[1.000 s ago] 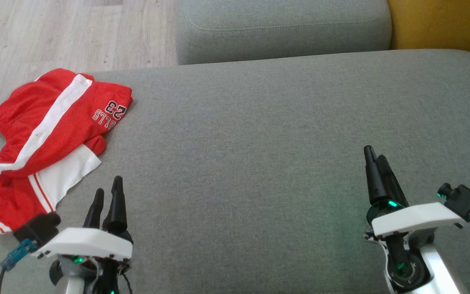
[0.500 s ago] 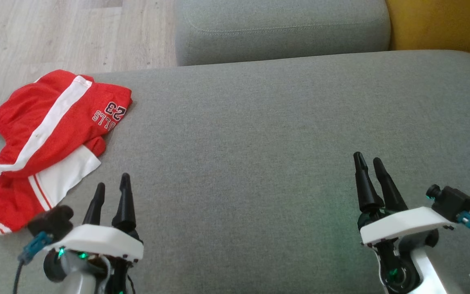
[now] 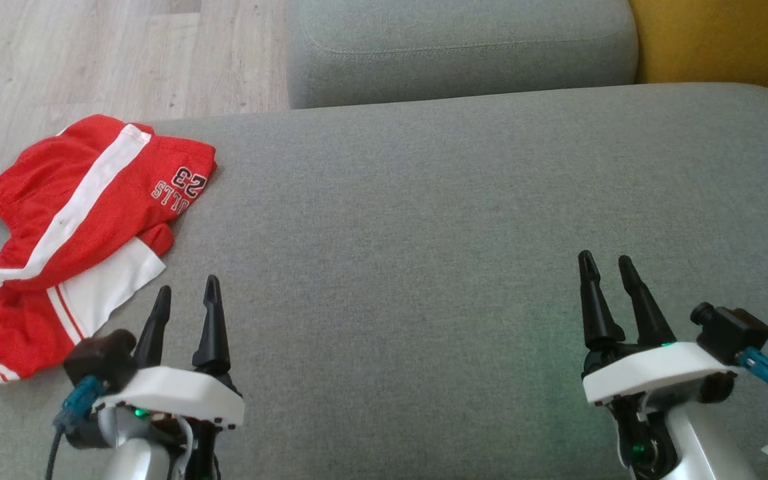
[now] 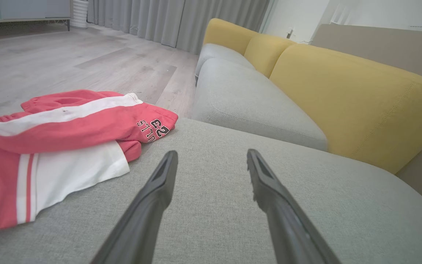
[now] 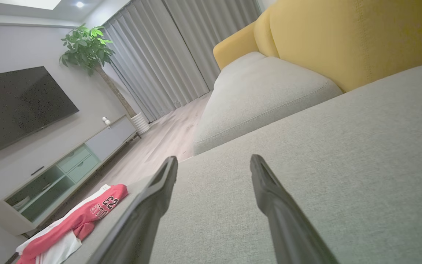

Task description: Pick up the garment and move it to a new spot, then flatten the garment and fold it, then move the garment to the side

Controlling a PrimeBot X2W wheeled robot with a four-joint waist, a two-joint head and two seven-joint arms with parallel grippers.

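Both grippers have turned at the wrist and drifted slightly inward since a second ago, so the left gripper (image 3: 187,288) and the right gripper (image 3: 604,259) now show their dark fingers plainly spread apart, holding nothing, over the grey sofa seat (image 3: 411,220). The red and white garment (image 3: 84,200) lies crumpled at the seat's left edge, near the left gripper's fingers but not touching them, and well apart from the right gripper, with the wooden floor (image 3: 124,53) beyond it.

Garment (image 3: 71,200) bunched on cushion (image 3: 424,200), far left — left gripper (image 3: 187,285) near, jaws parted.
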